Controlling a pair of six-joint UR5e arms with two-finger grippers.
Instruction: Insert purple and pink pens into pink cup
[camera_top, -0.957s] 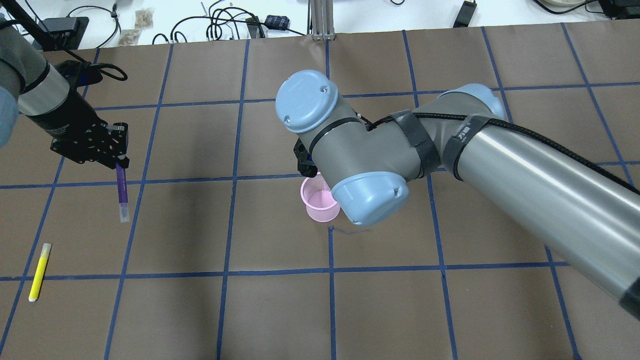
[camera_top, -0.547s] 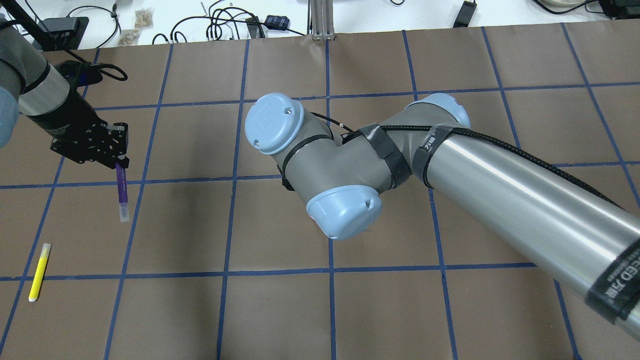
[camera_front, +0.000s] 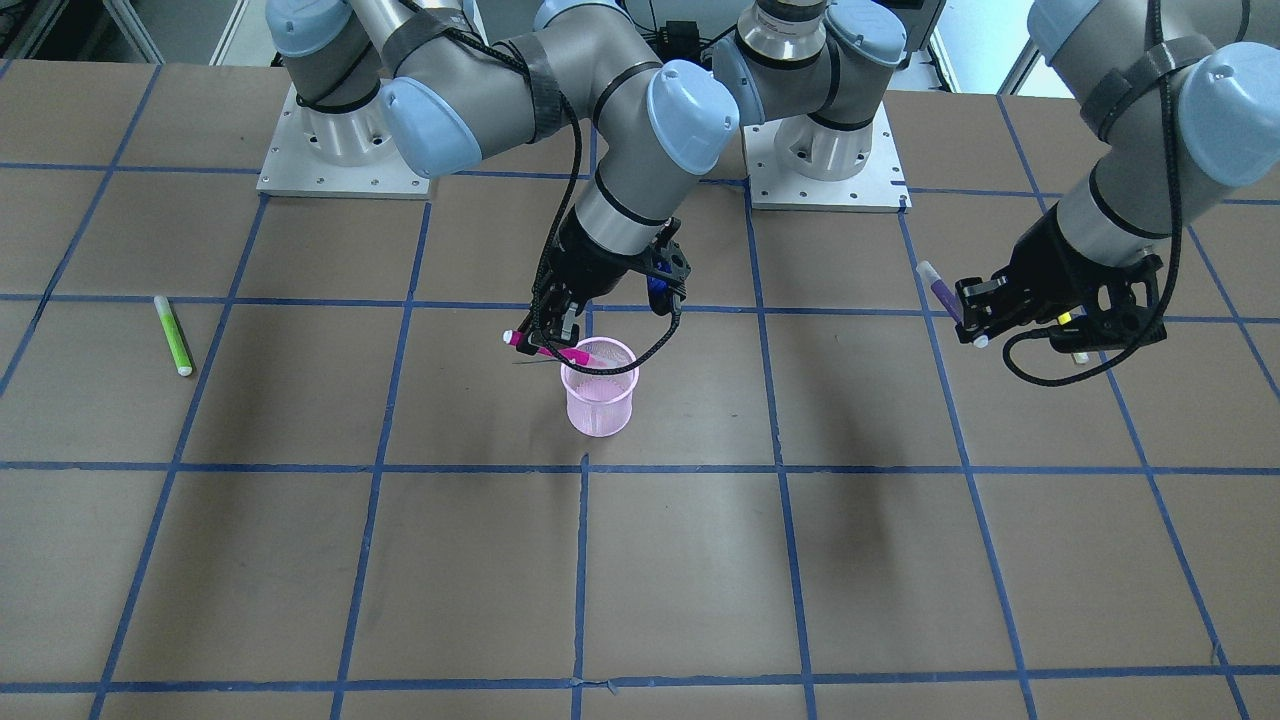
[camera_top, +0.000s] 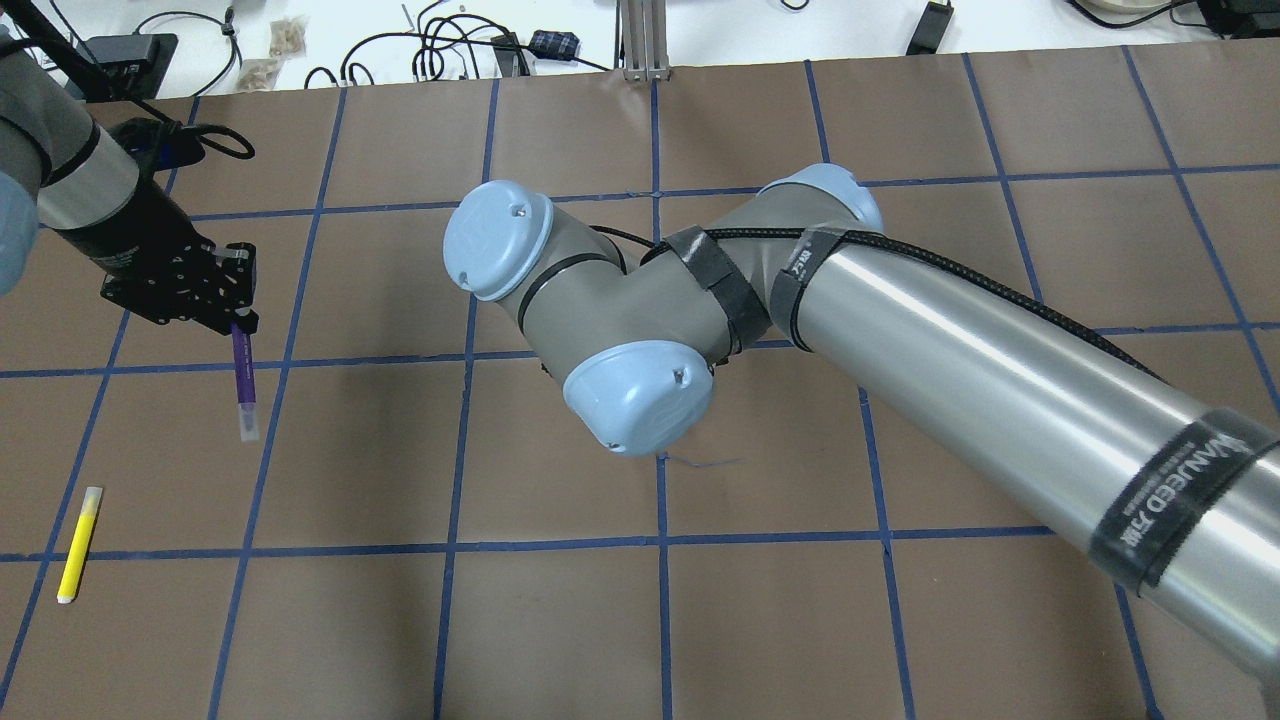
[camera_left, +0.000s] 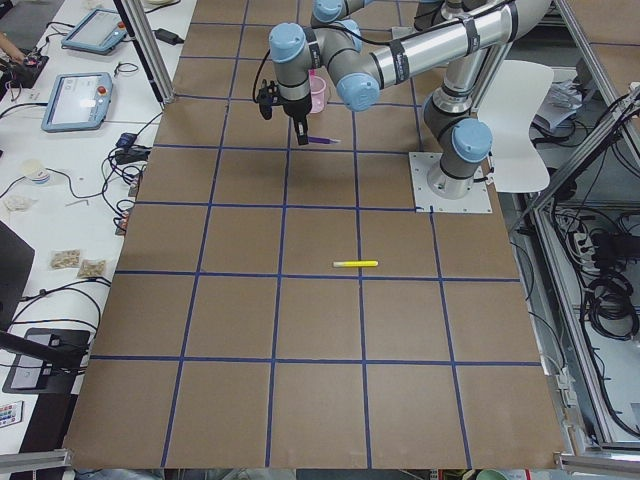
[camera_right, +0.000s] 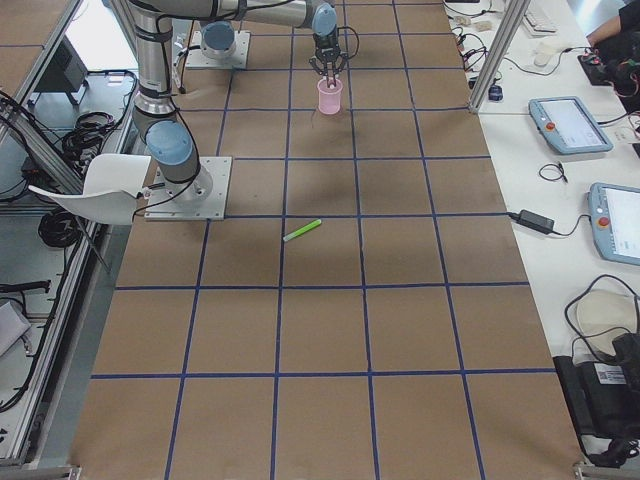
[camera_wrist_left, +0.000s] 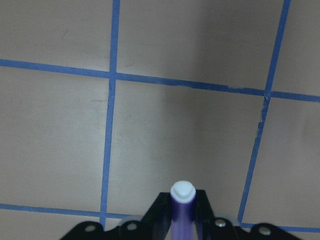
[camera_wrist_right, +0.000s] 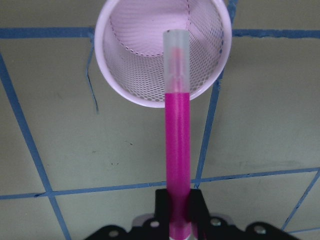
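The pink mesh cup (camera_front: 599, 400) stands upright near the table's middle; it also shows in the right wrist view (camera_wrist_right: 125, 75). My right gripper (camera_front: 545, 335) is shut on the pink pen (camera_front: 550, 349), tilted, its clear-capped end over the cup's opening (camera_wrist_right: 177, 125). In the overhead view my right arm hides the cup. My left gripper (camera_top: 235, 322) is shut on the purple pen (camera_top: 242, 385), held above the table far from the cup; it also shows in the front view (camera_front: 942, 288) and the left wrist view (camera_wrist_left: 183, 207).
A yellow pen (camera_top: 78, 543) lies on the table near my left gripper. A green pen (camera_front: 172, 334) lies far on my right side. Cables and boxes sit beyond the table's far edge (camera_top: 450, 45).
My right arm has swung left in the overhead view, and its wrist now covers the cup. My left gripper and the purple pen have not moved.
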